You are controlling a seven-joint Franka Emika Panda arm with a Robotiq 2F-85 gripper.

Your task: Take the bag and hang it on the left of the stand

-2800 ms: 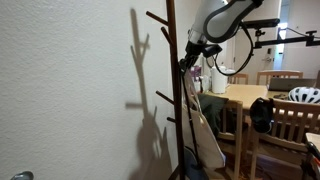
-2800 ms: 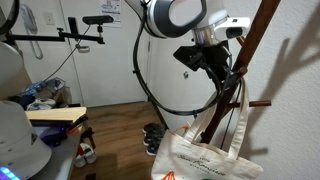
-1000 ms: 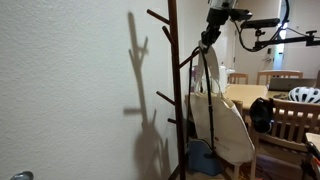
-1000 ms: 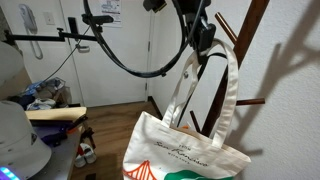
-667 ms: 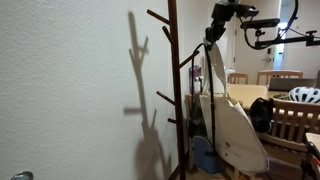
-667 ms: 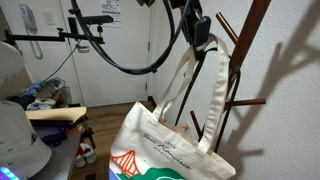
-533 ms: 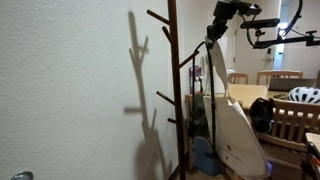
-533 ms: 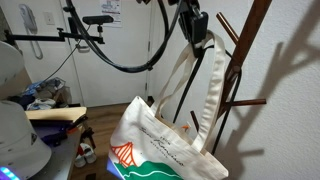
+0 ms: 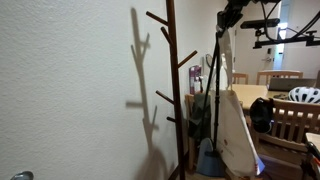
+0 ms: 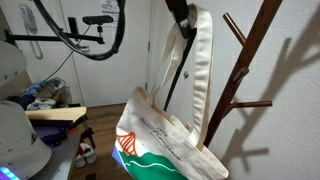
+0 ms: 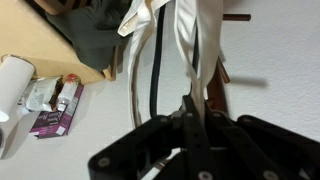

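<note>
My gripper is shut on the handles of the cream canvas bag, which hangs free beside the stand, clear of its pegs. In an exterior view the bag shows its orange, green and blue print, with the gripper at the top and the stand to its right. In the wrist view the fingers pinch the cream handles, and a brown stand peg shows near the top.
A wooden table and light chairs stand behind the bag. A white helmet lies on the table. The white wall is just behind the stand. Shoes lie on the floor.
The gripper has lifted the bag up and carried it away from the stand; the bag has swung clear of the pegs.
</note>
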